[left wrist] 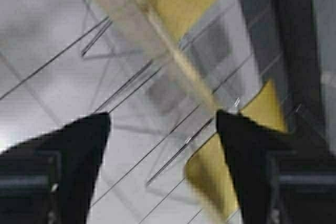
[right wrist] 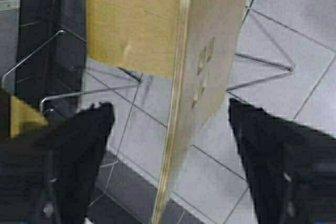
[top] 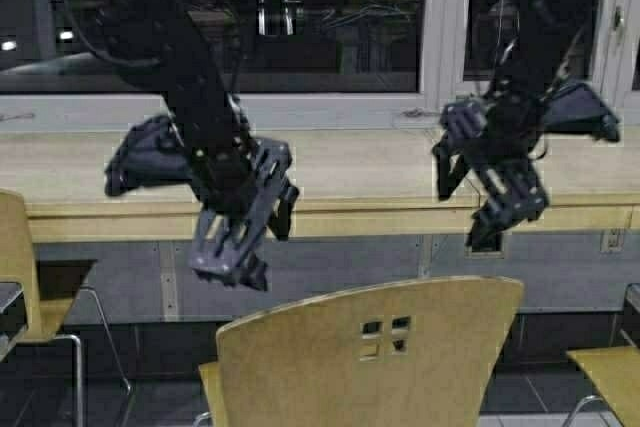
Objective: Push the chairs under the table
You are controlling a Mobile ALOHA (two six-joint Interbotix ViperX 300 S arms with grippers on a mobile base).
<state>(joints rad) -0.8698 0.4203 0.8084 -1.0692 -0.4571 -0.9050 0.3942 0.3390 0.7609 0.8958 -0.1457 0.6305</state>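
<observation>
A tan plywood chair (top: 380,347) with four square cut-outs stands in the near middle, its back towards me, in front of the long light-wood table (top: 350,217). My left gripper (top: 235,247) hangs open above the chair back's left end. My right gripper (top: 500,217) hangs open above its right end. In the right wrist view the chair back's top edge (right wrist: 178,103) runs between the spread fingers of the gripper (right wrist: 170,114), apart from both. In the left wrist view the gripper (left wrist: 163,124) is open over the blurred chair back (left wrist: 157,24) and the floor.
A second tan chair (top: 15,267) stands at the far left and a third chair's seat (top: 610,367) at the far right. A window (top: 300,17) runs behind the table. The floor is grey tile (right wrist: 294,3), with chrome chair legs (right wrist: 262,72) over it.
</observation>
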